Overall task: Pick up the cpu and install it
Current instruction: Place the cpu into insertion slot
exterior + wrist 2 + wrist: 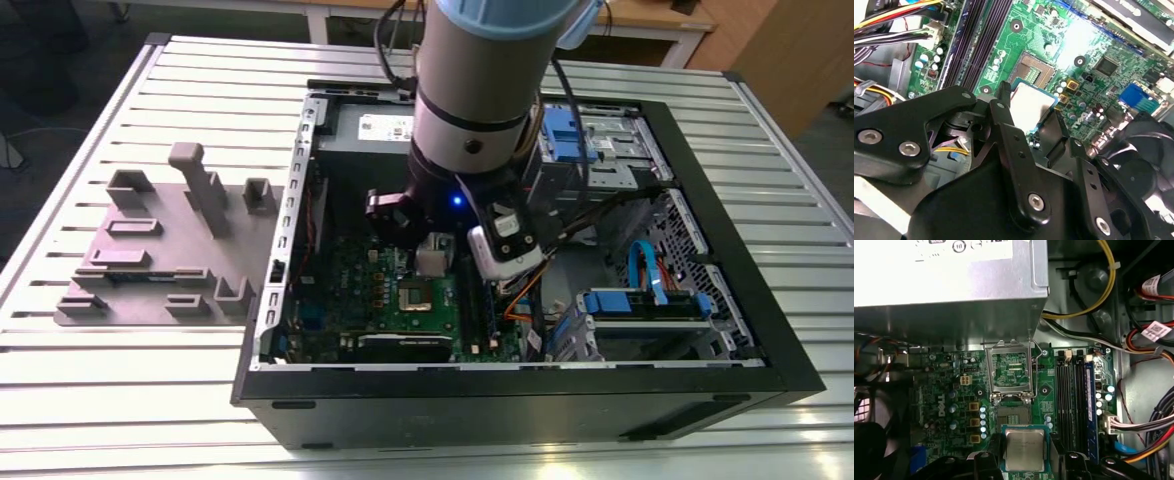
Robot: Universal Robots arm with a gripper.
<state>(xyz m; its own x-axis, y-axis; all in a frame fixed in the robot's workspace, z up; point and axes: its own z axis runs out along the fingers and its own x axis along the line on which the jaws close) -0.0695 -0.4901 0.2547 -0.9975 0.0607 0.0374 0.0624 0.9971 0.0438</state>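
Silver cpu (1025, 447) was pinched in the gripper (1025, 456), close to the open socket (1011, 415) on the green board (941, 387), picked up but not put in yet.

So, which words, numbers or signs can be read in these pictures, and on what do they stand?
Power supply label: print too blurred to read.
Cable tags: too small to read.
cpu top: faint marking, unreadable.
Motherboard: "DELL"; other white markings, too small to read.
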